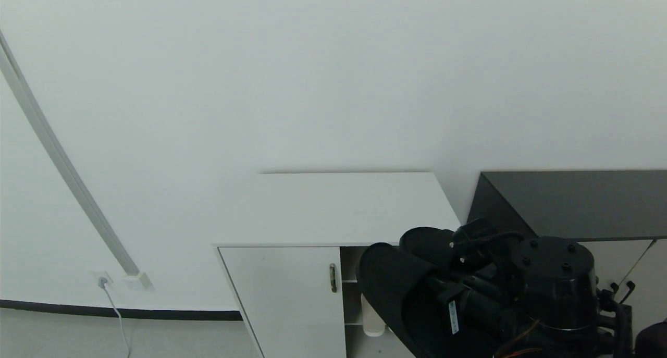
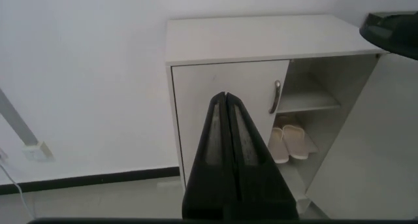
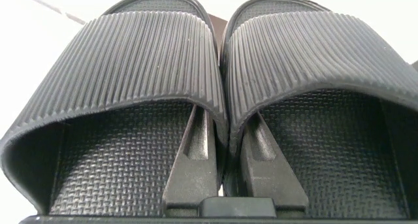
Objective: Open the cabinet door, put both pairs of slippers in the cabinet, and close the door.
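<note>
A white cabinet (image 1: 333,207) stands against the wall. Its left door (image 1: 281,295) is closed, and the right compartment (image 2: 307,100) is open, with its door (image 2: 366,139) swung out. A pair of white slippers (image 2: 292,142) lies on the lower shelf inside. My right gripper (image 3: 226,119) is shut on a pair of black slippers (image 1: 396,280). Its fingers (image 3: 196,152) reach inside them and pinch their adjoining walls together, just in front of the open compartment. My left gripper (image 2: 226,96) hangs shut and holds nothing, some way back from the closed door.
A dark grey cabinet (image 1: 573,201) adjoins the white one on the right. On the left, a slanted cable duct (image 1: 62,160) runs down the wall to a socket (image 1: 102,281) with a white cable. Bare floor lies left of the cabinet.
</note>
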Controlling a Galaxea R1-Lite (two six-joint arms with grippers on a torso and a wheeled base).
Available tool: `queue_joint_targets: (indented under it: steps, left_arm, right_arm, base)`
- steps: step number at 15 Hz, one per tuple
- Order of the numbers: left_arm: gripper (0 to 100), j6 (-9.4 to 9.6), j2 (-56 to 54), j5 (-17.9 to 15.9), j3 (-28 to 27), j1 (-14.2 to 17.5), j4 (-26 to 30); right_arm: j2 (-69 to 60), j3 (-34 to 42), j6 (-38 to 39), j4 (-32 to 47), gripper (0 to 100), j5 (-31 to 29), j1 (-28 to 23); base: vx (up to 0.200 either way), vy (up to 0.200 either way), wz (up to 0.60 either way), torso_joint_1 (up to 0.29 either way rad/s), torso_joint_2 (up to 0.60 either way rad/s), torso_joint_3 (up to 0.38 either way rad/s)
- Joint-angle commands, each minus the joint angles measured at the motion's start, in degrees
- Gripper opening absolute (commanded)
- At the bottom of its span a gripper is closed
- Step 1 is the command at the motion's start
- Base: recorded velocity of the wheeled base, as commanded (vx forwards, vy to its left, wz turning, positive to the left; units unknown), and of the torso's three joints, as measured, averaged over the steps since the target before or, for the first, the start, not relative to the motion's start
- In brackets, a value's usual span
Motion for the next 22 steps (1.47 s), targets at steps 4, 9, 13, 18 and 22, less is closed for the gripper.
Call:
queue_joint_targets:
  steps: [4,9,13,18,22]
  left_arm:
    - [0,0.02,0.09,0.02,0.02,0.0,-0.05]
    - [0,0.02,0.09,0.02,-0.07,0.0,-0.05]
    - [0,0.02,0.09,0.02,-0.07,0.0,-0.05]
    - [0,0.02,0.09,0.02,-0.07,0.0,-0.05]
    - [0,-0.07,0.09,0.02,0.02,0.0,-0.05]
  right_arm:
    - [0.26,0.12,0.02,-0.02,0,-0.01,0.03]
    - [1.32,0.2,0.02,-0.73,0,-0.1,0.03]
    - [1.85,0.47,-0.07,-0.9,0,-0.1,0.12]
    - [1.85,0.55,0.02,-0.9,0,-0.1,0.2]
    - [1.85,0.73,-0.07,-0.9,0,-0.1,0.2]
  base:
    - [0.0,0.0,0.0,0.0,0.0,0.0]
    - [0.0,0.0,0.0,-0.05,0.1,0.058]
    - [0.0,0.0,0.0,-0.151,0.35,0.19]
    - [0.0,0.0,0.0,-0.164,0.37,0.209]
    - [0.0,0.0,0.0,-0.211,0.49,0.276]
